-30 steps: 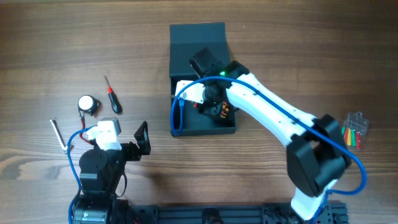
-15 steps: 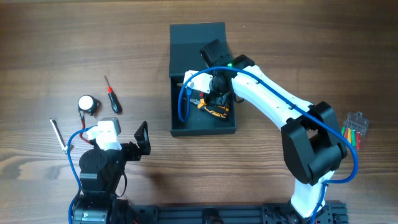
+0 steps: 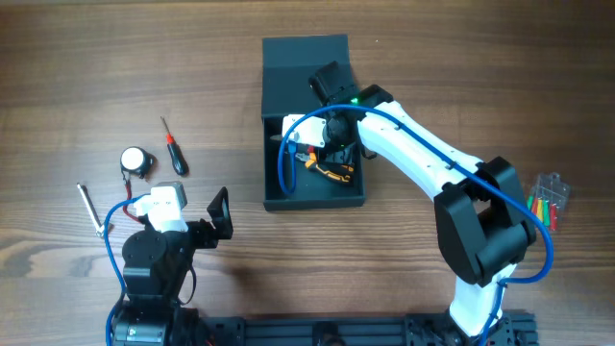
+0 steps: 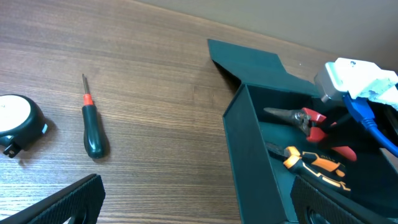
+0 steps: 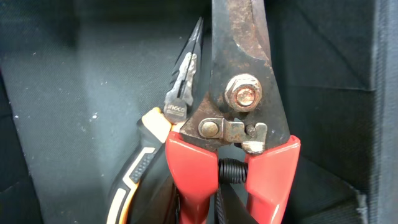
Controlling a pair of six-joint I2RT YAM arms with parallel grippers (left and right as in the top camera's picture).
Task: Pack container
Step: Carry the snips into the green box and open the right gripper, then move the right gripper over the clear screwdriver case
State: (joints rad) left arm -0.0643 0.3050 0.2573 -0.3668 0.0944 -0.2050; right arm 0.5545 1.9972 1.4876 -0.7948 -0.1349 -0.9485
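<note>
Wooden table (image 3: pixel 77 96) carries the container (image 3: pixel 317 200) at centre, its opened flap pointing away from the robot, long axis near-to-far. Inside, the right gripper (image 3: pixel 325 139) clamps red-handled snips (image 5: pixel 242 93) over orange pliers (image 5: pixel 177 99); lowering and releasing them gently seems next. Left gripper (image 3: pixel 219 213) sits wide open.

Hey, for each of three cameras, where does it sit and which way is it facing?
Overhead: above the table, looking straight down on the container; both arms show.
Left wrist: low behind the open left gripper, facing across the table to the container's side; its fingertips show.
Right wrist: close over the container's floor, facing the red snips; its fingertips show at the bottom.
Shared: both wrist views show snips and orange pliers.
</note>
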